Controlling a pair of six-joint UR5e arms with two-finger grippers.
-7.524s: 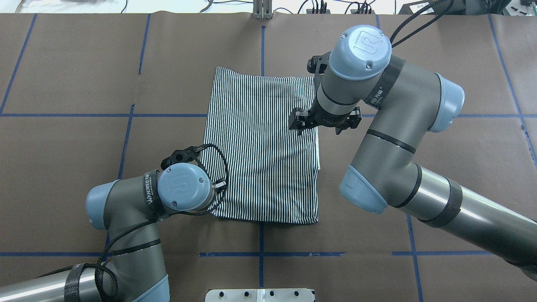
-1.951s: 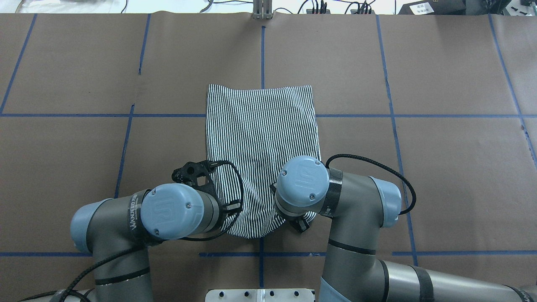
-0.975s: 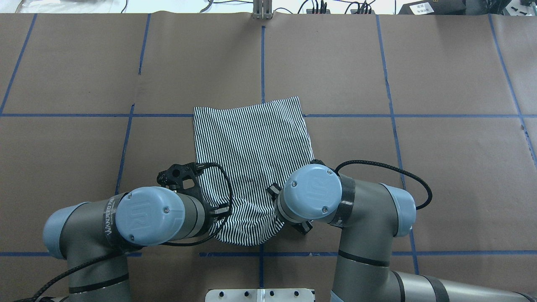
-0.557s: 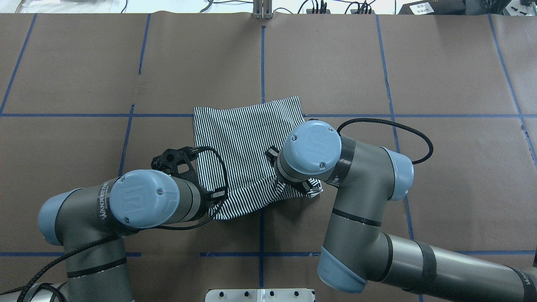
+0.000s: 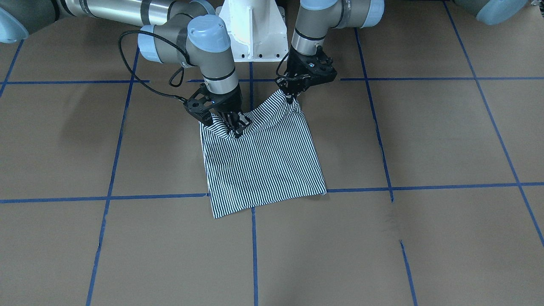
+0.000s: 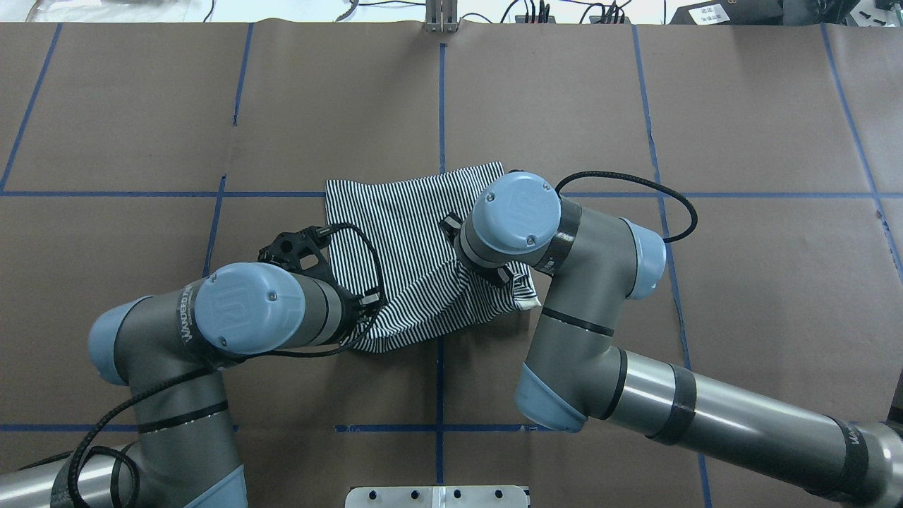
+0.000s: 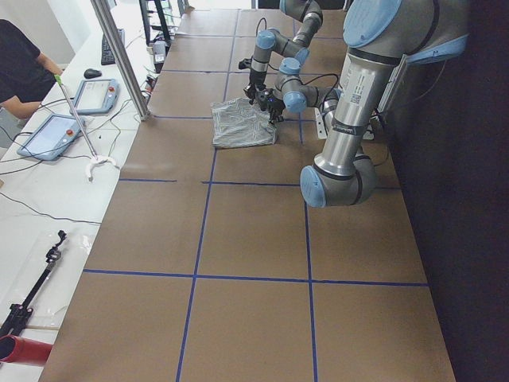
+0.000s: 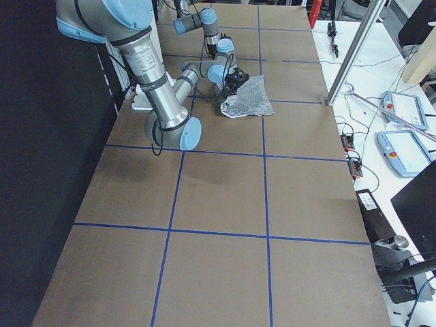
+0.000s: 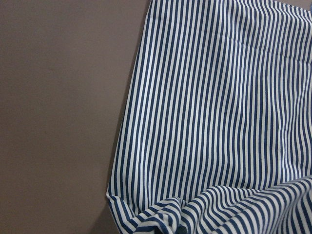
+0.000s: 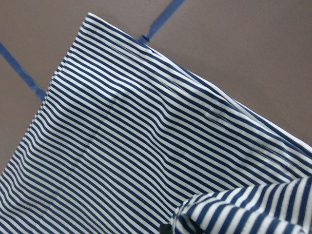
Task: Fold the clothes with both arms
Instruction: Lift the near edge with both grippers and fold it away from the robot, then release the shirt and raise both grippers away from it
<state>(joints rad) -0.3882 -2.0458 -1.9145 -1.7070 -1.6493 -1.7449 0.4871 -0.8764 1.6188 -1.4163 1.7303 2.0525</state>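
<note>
1. Fingers of the left gripper (image 5: pixel 292 94) are pinched on one near corner of the striped polo shirt (image 5: pixel 263 165), holding it up off the table (image 5: pixel 425 140).
2. The right gripper (image 5: pixel 236 126) is clamped on the other near corner, lower and farther out over the fabric.
3. The shirt's raised edge sags between the two grips.
4. Its far part lies flat on the brown paper, across a blue tape line (image 5: pixel 425 187).

I see the polo shirt (image 5: pixel 265 165) in thin navy-and-white stripes; the table (image 5: pixel 446 136) is brown, gridded with blue tape lines (image 5: pixel 425 187); left arm (image 5: pixel 308 26) and right arm (image 5: pixel 216 68) are grey (light-blue joint caps); the pedestal (image 5: pixel 255 34) is white.
</note>
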